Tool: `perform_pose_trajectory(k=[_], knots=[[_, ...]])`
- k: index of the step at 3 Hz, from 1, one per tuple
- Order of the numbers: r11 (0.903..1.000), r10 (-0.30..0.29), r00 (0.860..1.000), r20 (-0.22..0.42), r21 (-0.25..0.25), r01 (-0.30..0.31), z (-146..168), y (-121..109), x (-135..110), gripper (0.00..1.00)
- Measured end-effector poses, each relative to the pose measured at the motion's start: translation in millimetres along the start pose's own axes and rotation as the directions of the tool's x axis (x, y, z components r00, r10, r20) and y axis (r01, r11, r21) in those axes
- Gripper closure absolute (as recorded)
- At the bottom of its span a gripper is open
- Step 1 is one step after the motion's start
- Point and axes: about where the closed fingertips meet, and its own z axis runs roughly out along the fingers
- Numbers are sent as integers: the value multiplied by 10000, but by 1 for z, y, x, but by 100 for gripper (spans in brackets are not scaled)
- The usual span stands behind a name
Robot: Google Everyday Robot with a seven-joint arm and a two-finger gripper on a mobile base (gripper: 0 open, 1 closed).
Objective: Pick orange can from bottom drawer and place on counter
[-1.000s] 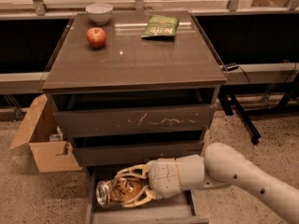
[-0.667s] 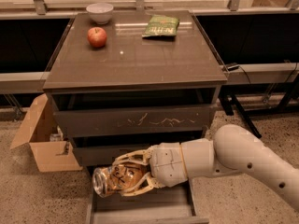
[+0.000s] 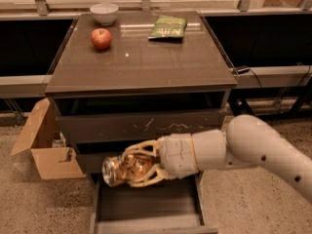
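Observation:
My gripper (image 3: 139, 167) is shut on the orange can (image 3: 123, 169), a brownish mottled can lying sideways with its silver end pointing left. It hangs in front of the middle drawer, above the open bottom drawer (image 3: 146, 221), whose tray shows nothing in it. The white arm reaches in from the right. The glossy counter (image 3: 146, 62) lies above and behind the can.
On the counter stand a red apple (image 3: 101, 38), a white bowl (image 3: 104, 12) and a green snack bag (image 3: 168, 27). The scratched top drawer front (image 3: 146, 126) is shut. An open cardboard box (image 3: 46, 150) sits on the floor at the left.
The gripper has lifted the can out of the bottom drawer, up and a little right, to the height of the middle drawer front.

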Motion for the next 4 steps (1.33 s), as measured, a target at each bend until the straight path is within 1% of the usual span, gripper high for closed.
perform_pose_trajectory(k=[1, 2, 3, 4], knots=[[9990, 195, 9958, -898, 422, -157, -25, -61, 1, 100], [9966, 296, 9814, -1898, 807, -144, -56, -147, 3, 100], [9939, 253, 9679, -2501, 1099, 24, -76, -196, 16, 100], [9940, 258, 9677, -2509, 1095, 19, -76, -198, 17, 100]])
